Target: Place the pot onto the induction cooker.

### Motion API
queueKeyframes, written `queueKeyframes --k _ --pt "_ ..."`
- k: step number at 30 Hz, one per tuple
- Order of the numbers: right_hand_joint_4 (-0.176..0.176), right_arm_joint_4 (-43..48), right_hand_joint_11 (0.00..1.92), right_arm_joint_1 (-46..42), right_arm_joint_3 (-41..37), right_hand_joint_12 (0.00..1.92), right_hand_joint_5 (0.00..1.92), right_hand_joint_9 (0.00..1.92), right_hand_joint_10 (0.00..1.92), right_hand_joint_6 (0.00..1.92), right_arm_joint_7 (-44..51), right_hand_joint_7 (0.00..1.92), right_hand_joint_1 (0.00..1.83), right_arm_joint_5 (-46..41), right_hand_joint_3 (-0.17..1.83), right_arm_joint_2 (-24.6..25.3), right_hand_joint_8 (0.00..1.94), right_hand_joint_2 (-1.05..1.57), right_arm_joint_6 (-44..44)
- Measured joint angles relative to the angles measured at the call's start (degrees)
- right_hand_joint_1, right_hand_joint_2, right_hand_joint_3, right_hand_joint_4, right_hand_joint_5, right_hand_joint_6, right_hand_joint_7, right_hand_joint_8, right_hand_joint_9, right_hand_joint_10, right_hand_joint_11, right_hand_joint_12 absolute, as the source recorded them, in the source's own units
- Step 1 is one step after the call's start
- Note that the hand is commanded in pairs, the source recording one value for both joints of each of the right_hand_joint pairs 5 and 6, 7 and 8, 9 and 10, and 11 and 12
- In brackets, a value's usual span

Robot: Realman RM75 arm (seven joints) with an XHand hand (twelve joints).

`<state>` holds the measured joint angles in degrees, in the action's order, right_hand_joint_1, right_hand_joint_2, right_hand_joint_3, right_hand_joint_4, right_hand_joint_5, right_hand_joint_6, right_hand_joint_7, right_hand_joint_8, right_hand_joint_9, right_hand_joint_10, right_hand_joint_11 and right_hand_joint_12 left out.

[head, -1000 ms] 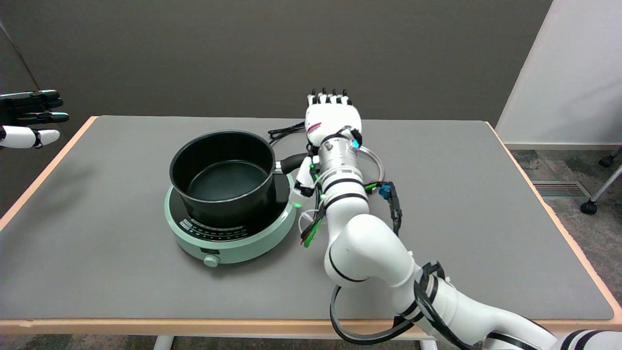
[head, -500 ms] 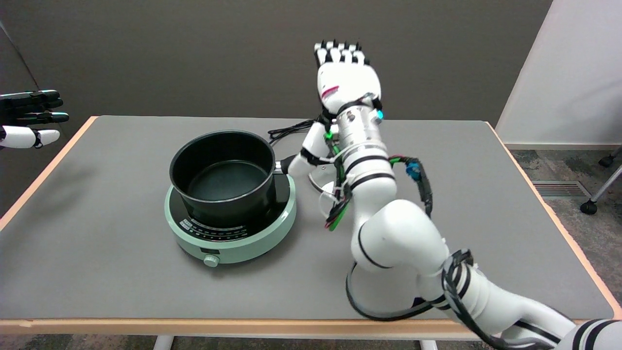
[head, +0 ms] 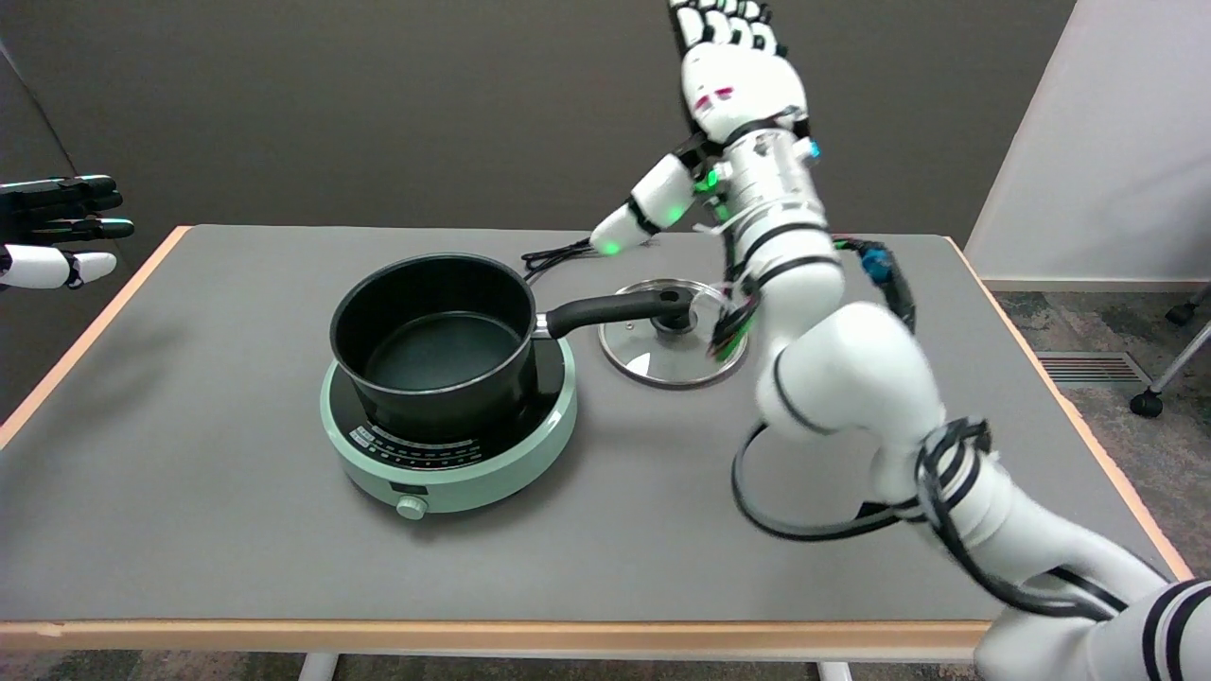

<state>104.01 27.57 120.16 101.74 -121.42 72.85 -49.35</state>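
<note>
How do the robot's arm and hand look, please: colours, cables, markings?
The white right arm has black joint bands and loose black cables. The silver wrist cuff shows green and cyan lights. The white right hand has black-jointed fingers and a small red marking.

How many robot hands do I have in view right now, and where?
2. The right robot hand is raised above the table's far side, open and holding nothing, fingertips cut off by the picture's top edge. The idle left robot hand hangs at the picture's upper left.
</note>
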Motion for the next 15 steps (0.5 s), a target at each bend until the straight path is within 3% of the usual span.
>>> queueKeyframes --k 3,9,15 --pt "0.051 -0.81 0.07 0.47 -3.46 0.07 0.07 0.07 0.07 0.07 -0.44 0.07 1.00 -4.37 0.49 -1.62 0.07 -0.17 1.69" --pt "0.037 -4.17 0.16 0.83 -10.74 0.16 0.16 0.16 0.16 0.16 -1.01 0.16 1.06 -13.93 0.64 -5.02 0.16 -0.13 5.46" --pt "0.040 -9.19 0.15 0.86 -16.07 0.15 0.15 0.15 0.15 0.15 -1.33 0.15 1.09 -22.25 0.64 -8.57 0.15 -0.14 10.08"
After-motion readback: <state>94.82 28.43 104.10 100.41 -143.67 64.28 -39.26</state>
